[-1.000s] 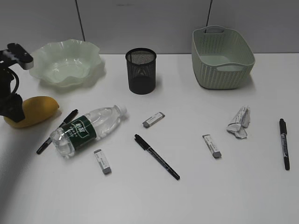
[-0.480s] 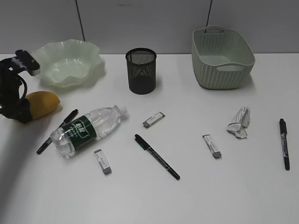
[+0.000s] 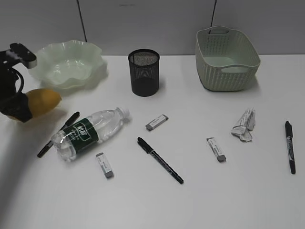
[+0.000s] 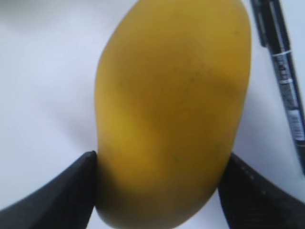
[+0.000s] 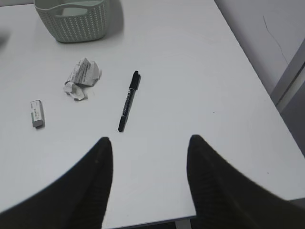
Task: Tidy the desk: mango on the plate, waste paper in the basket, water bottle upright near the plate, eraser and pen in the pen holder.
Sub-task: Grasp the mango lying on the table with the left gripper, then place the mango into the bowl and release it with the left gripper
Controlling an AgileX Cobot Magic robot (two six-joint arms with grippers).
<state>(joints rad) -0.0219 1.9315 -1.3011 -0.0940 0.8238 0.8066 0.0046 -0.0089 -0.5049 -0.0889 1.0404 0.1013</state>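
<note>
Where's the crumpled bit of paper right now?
In the exterior view the waste paper lies on the right side of the desk, in front of the basket, between an eraser and a black pen.

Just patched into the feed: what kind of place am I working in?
Likely an office desk setup: a white desk against grey partition panels, with a pen holder, pens and erasers.

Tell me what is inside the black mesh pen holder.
Through the pen holder's open top and mesh, only dark mesh shows; no pen or eraser sticks out. Its very bottom is too dark to make out.
</note>
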